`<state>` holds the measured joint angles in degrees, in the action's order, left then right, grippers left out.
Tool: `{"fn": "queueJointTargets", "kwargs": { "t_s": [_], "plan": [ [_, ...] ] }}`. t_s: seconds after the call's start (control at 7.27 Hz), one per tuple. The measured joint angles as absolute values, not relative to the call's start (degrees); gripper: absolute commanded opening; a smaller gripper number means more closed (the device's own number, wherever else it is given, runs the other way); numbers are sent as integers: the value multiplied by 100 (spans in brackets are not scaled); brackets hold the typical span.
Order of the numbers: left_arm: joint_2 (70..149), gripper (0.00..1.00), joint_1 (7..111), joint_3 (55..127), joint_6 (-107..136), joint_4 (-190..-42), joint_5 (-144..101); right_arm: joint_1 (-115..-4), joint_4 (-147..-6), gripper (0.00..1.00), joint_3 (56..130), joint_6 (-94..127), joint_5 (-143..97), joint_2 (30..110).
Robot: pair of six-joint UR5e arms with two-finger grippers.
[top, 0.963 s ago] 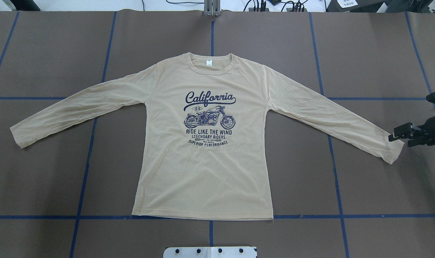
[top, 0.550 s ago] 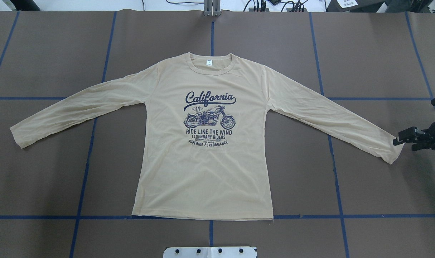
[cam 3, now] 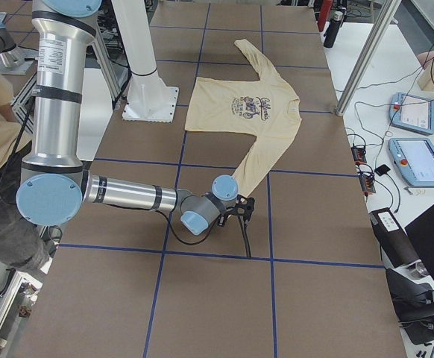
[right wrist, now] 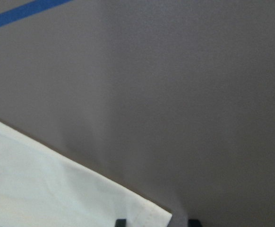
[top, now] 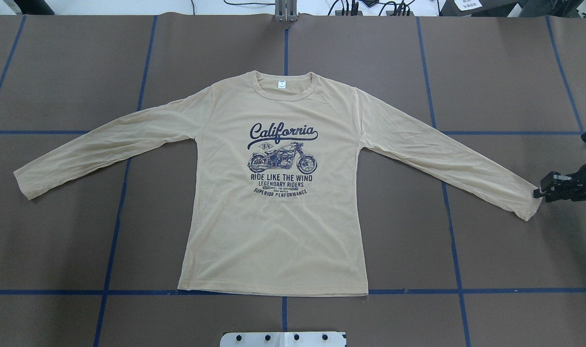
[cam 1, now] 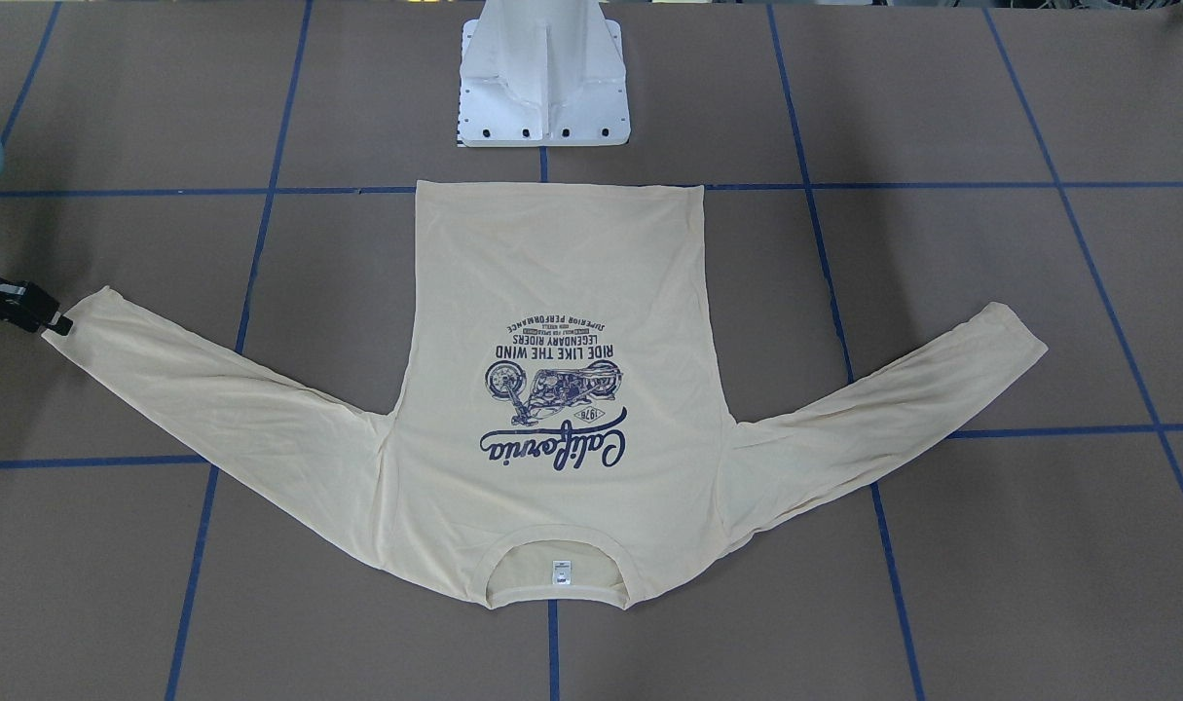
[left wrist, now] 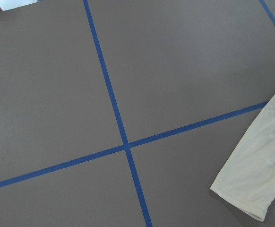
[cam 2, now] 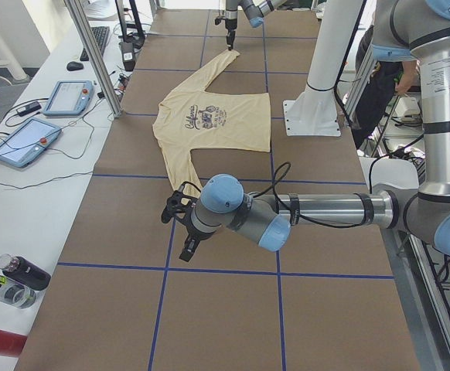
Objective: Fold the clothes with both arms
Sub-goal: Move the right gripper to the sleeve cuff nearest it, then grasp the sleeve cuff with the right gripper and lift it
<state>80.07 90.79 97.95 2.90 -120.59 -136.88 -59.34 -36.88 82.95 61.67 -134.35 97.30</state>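
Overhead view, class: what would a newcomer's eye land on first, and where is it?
A cream long-sleeved T-shirt lies flat mid-table, sleeves spread wide, its dark California motorcycle print facing up. At the view's right edge, the open right gripper sits at the tip of one cuff.
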Motion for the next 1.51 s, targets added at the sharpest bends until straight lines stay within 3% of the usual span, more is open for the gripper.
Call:
{"fn": "queueJointTargets", "kwargs": {
  "t_s": [0.41, 0.83, 1.24, 1.51],
  "plan": [
    [8007, 100, 9079, 9776, 265, -12060, -13685, -5976, -3704, 0, 8353, 6238, -13494, 9675],
    [8004, 100, 9079, 9781, 295, -12183, -13696, -6254, -3764, 0, 8863, 6793, -13877, 9462],
    [8024, 100, 9079, 9787, 317, -12280, -13692, -5894, -4026, 0, 8972, 8638, -13803, 7949],
    [8028, 100, 9079, 9794, 322, -12339, -13689, -5391, -5233, 0, 8946, 9479, -13109, 6434]
  ]
}}
